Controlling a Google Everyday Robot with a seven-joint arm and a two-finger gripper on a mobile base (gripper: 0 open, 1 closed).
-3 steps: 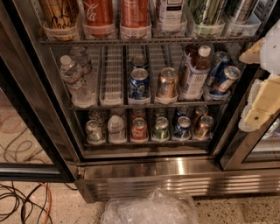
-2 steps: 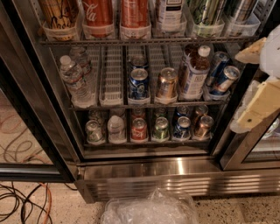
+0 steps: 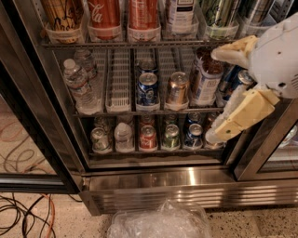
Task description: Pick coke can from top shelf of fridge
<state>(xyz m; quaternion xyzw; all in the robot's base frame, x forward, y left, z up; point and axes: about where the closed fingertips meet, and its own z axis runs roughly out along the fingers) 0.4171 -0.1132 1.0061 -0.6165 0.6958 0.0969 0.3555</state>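
Coke can (image 3: 103,14) parked up on the top shelf (image 3: 139,44), claw (image 3: 218,93) off to the right

We've got the red can with white script standing upright in a clear tray at the front of the wire rack, 2nd lane from the left, with another red can (image 3: 143,14) just beside it on its right. Only their lower halves show. The claw sits lower and well right of the coke can, in front of the middle rack's right end, its 2 cream fingers (image 3: 244,116) spread wide and gripping nothing. That rack holds water bottles (image 3: 77,83), a blue can (image 3: 147,88) and a gold can (image 3: 177,88). A crumpled plastic bag (image 3: 160,221) lies before the fridge (image 3: 186,181) base.
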